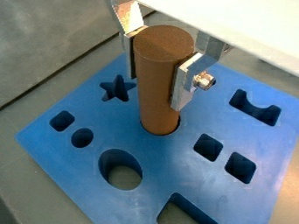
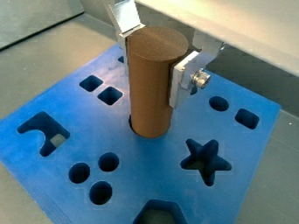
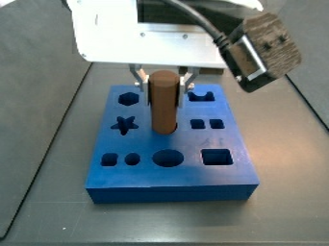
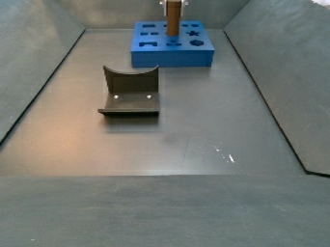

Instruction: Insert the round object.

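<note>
The round object, a tall brown wood-like cylinder peg (image 1: 159, 79), stands upright with its lower end in a round hole of the blue block (image 1: 176, 171). It shows the same way in the other wrist view (image 2: 152, 83) and in both side views (image 3: 164, 101) (image 4: 172, 17). My gripper (image 1: 156, 68) is over the block, its silver fingers (image 1: 184, 80) against opposite sides of the peg's upper part, shut on it. One finger is mostly hidden behind the peg.
The blue block (image 3: 167, 175) has several other cut-outs: a star (image 1: 114, 88), a large round hole (image 1: 121, 168), squares and a U shape. A dark grey U-shaped block (image 4: 130, 92) lies on the grey floor, well away from the blue block (image 4: 175, 55). Sloped grey walls surround the floor.
</note>
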Tool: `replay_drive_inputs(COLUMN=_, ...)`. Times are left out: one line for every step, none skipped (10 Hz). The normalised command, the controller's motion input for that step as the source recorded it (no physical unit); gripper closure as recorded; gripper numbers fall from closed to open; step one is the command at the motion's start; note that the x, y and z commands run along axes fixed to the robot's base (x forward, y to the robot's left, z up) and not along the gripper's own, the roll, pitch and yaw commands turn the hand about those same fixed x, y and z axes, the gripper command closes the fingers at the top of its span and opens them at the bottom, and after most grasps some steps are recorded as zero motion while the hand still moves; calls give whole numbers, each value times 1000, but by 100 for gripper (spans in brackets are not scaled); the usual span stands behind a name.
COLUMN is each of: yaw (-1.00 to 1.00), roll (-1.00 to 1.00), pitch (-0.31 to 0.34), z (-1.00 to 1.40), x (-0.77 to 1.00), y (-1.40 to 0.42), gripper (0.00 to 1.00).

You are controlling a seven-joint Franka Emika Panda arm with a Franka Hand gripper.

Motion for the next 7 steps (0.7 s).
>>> replay_drive_inputs(yaw=-20, roll=0, pitch=-10, z=-477, x=163, y=-11, gripper=100)
replay_drive_inputs(yaw=-86, roll=0, pitch=-29, z=-637, x=289, y=-17, gripper=100)
replay_drive_inputs(yaw=-97, roll=0, pitch=-67, z=-689, x=234, y=-11, gripper=100)
replay_drive_inputs(yaw=-63, roll=26, pitch=-41, z=-546, x=177, y=0, gripper=100)
replay_drive_inputs(yaw=-51, roll=16, pitch=-17, z=-360, x=91, y=0, gripper=100)
replay_drive_inputs(yaw=-26, roll=20, pitch=-14, z=-317, x=40, y=0, gripper=100)
replay_drive_inputs(yaw=-11, roll=26, pitch=-29, z=-320, x=11, y=0, gripper=100)
